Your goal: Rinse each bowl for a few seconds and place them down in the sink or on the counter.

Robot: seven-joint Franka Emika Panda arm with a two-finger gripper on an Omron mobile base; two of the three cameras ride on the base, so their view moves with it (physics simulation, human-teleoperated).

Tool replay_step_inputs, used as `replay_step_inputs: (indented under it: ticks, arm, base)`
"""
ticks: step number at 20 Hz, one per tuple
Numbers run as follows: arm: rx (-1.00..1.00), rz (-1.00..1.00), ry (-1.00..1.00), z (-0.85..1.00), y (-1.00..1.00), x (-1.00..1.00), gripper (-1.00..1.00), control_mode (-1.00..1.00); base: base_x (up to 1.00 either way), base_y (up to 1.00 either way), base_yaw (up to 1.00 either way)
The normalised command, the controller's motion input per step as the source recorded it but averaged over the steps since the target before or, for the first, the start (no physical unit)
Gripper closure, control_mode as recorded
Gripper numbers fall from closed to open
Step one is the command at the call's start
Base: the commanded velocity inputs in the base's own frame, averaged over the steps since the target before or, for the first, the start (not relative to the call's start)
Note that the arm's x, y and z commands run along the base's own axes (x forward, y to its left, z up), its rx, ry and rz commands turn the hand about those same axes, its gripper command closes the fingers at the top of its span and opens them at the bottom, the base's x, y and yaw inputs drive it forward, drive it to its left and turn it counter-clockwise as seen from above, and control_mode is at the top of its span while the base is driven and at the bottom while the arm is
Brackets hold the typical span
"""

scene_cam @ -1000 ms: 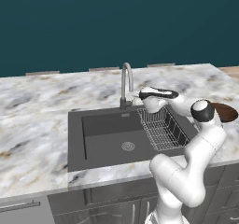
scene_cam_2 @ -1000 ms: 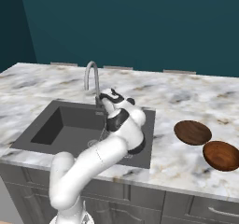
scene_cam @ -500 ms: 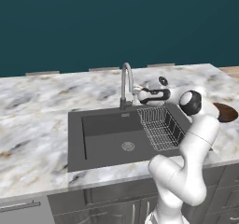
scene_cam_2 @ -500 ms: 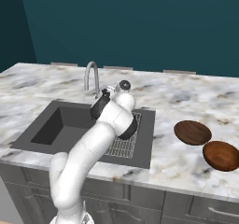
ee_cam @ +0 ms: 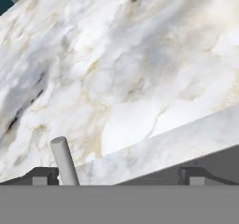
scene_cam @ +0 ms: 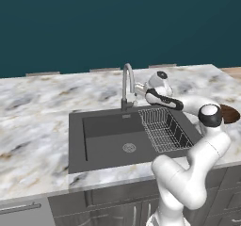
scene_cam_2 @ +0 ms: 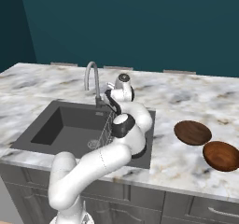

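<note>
From the left base camera, the dark sink [scene_cam: 108,135] is sunk into the marble counter [scene_cam: 33,107], with the drain [scene_cam: 129,148] near its middle and a wire rack [scene_cam: 164,128] filling its 3 o'clock side. The curved faucet [scene_cam: 127,81] rises at the basin's 12 o'clock edge, and the gripper [scene_cam: 139,87] sits just beside it at about 3 o'clock, holding nothing. In the hand camera its two dark fingertips [ee_cam: 44,175] stand wide apart, with a small grey lever [ee_cam: 64,161] just inside the left one. In the right base camera the two brown bowls [scene_cam_2: 193,132] rest empty on the counter at the sink's 3 o'clock, well apart from the arm.
</note>
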Motion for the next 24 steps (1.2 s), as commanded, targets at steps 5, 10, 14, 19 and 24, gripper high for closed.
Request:
replay_step_inputs:
  ticks: [5,10,14,19,24]
  arm:
    - [-0.03,0.0,0.34,-0.87,-0.85,-0.27,-1.0,-1.0]
    - [-0.04,0.0,0.3,-0.99,-0.81,-0.47,-1.0,-1.0]
    - [-0.01,0.01,0.07,0.33,-0.43,-0.13,-1.0,-1.0]
    - [0.01,0.0,-0.01,1.0,-0.35,-0.11,-1.0,-1.0]
    - [0.01,0.0,0.06,0.87,-0.33,-0.27,-1.0,-1.0]
  base:
    - [0.0,0.0,0.0]
    - [0.0,0.0,0.0]
    - [0.0,0.0,0.0]
    - [0.0,0.0,0.0]
    - [0.0,0.0,0.0]
